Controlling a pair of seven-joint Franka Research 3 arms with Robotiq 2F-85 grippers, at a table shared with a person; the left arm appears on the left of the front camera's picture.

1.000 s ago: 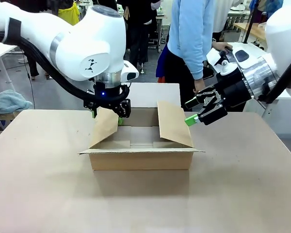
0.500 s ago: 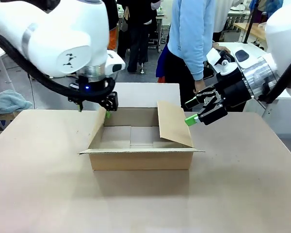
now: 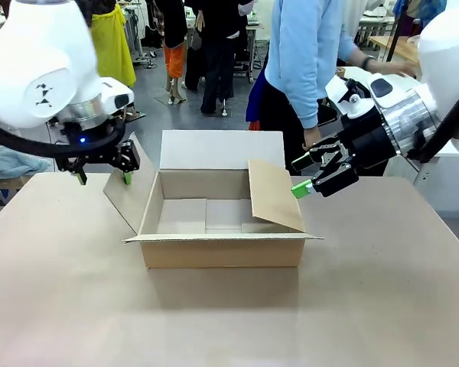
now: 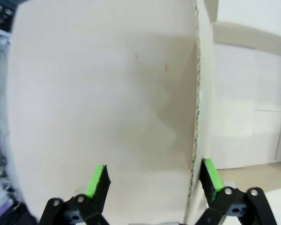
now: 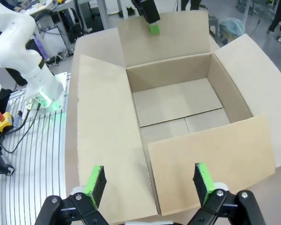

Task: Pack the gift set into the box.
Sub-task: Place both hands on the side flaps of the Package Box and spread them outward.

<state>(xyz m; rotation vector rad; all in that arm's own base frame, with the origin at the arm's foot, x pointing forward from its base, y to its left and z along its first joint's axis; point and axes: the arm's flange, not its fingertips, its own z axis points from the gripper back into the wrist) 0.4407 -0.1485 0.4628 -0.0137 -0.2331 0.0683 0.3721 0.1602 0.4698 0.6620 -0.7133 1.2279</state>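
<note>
Left gripper spread wide at box flap (nothing held), right gripper open, box floor partly hidden.

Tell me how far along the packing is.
Done: the left flap of the box is folded outward, with the open left gripper at it. In hand: the right flap leans inward, the open right gripper beside it. Left: the box is empty, nothing packed yet.
</note>
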